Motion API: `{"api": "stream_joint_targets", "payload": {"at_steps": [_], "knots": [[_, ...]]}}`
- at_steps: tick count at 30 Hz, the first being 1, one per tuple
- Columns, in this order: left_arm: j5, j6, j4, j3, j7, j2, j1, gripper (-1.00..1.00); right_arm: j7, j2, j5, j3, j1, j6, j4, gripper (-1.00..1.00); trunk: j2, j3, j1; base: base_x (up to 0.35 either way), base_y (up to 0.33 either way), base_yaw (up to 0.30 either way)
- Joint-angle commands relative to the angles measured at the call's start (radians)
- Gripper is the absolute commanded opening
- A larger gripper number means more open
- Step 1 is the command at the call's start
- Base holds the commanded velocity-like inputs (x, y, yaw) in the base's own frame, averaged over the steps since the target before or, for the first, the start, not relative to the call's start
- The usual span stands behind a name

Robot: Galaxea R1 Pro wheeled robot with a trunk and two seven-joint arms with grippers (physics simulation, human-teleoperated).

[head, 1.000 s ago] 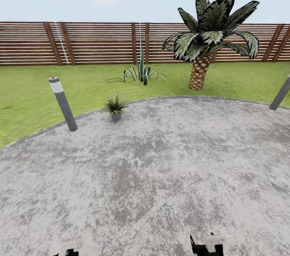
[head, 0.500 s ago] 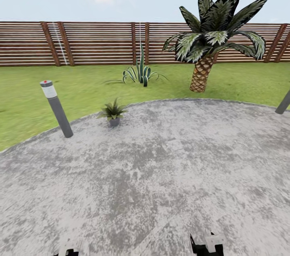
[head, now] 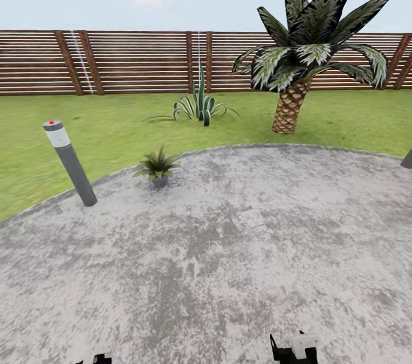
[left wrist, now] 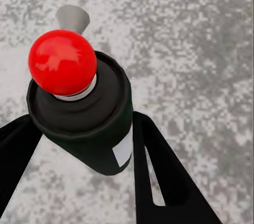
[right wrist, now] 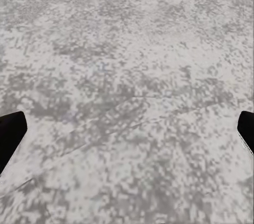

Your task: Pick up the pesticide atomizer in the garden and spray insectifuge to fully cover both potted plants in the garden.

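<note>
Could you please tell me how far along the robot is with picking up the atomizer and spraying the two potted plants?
Pickup looks done: the left pincer is shut on the pesticide atomizer, held above the paved patio. The right pincer is open and empty. Spraying is left: one potted plant stands at the patio's far edge beside the bollard lamp, well ahead, with no whitish specks that can be made out.

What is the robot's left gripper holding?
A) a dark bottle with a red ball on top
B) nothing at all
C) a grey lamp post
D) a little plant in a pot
A: in the left wrist view the left gripper has its black fingers on either side of the pesticide atomizer, a dark bottle with a red ball on top.
</note>
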Motion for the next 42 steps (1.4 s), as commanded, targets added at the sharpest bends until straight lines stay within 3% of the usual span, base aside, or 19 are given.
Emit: {"api": "stream_joint_targets", "payload": {"at_steps": [1, 30, 42], "knots": [[0.01, -0.003, 0.001, -0.007, -0.004, 0.0, -0.001, -1.0, -0.003, 0.0, 0.011, -0.006, -0.001, -0.003, 0.001, 1.0, 0.0, -0.001, 0.0, 0.338, 0.0, 0.0], [0.01, -0.002, 0.001, -0.007, -0.004, 0.0, -0.001, -1.0, -0.003, 0.0, 0.011, -0.006, -0.001, -0.003, 0.001, 1.0, 0.0, -0.001, 0.0, 0.338, 0.0, 0.003], [0.01, -0.003, 0.001, -0.007, -0.004, 0.0, -0.001, -1.0, -0.003, 0.0, 0.011, -0.006, -0.001, -0.003, 0.001, 1.0, 0.0, -0.001, 0.0, 0.338, 0.0, 0.183]]}}
